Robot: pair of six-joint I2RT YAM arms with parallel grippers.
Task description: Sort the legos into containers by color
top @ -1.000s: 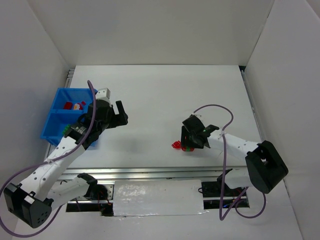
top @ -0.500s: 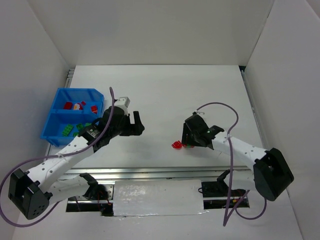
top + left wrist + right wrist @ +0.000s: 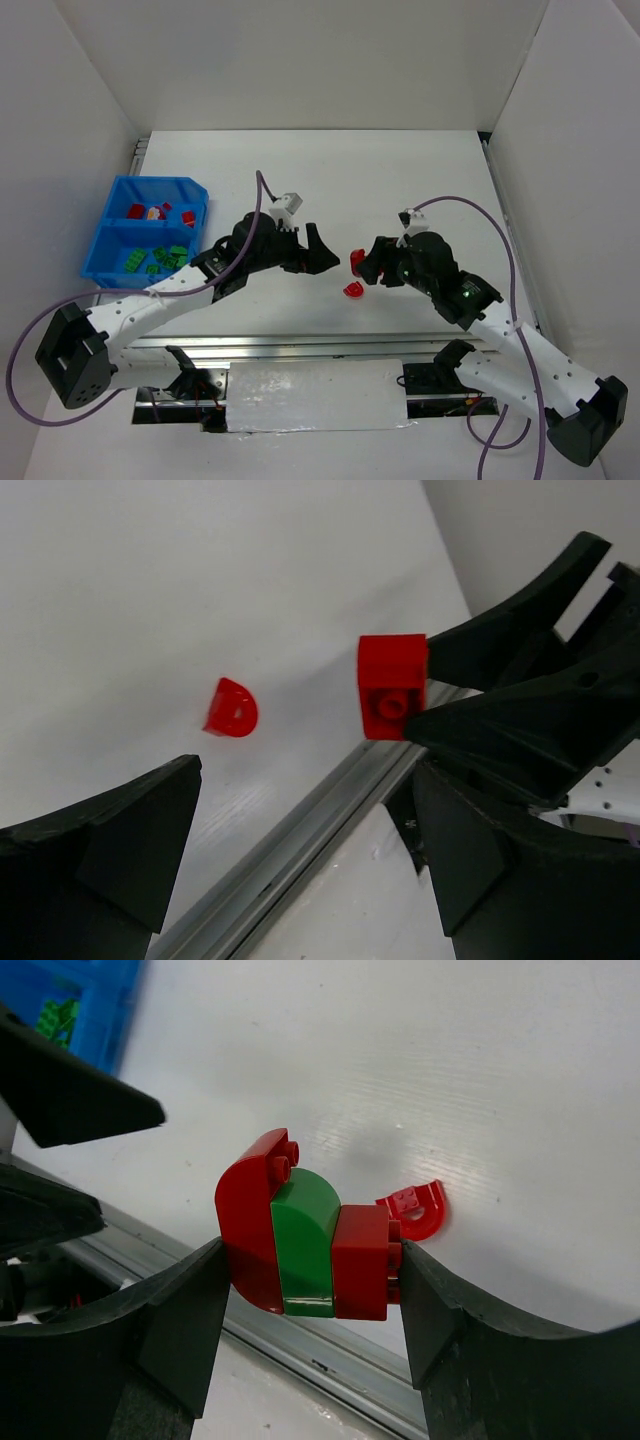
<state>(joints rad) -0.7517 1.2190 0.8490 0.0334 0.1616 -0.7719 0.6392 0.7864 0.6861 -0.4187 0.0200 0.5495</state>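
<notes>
My right gripper (image 3: 312, 1265) is shut on a stuck-together cluster of legos (image 3: 305, 1235), red, green and red, held above the table. In the top view the right gripper (image 3: 368, 265) holds it (image 3: 358, 262) at mid-table. My left gripper (image 3: 318, 250) is open and empty, its jaws facing the cluster a short gap to its left. In the left wrist view (image 3: 310, 870) the cluster's red end (image 3: 392, 685) shows ahead. A red arch lego (image 3: 352, 291) lies on the table below, also seen by the left wrist (image 3: 232, 708) and right wrist (image 3: 415, 1210).
The blue bin (image 3: 100, 240) stands at the far left, with red legos (image 3: 150, 211) in its far compartment and green legos (image 3: 160, 257) in its near one. A metal rail (image 3: 300, 345) runs along the table's near edge.
My left arm swung from the bin rightward to mid-table. My right gripper lifted the lego cluster off the table and turned it toward the left gripper. The red arch stayed put.
</notes>
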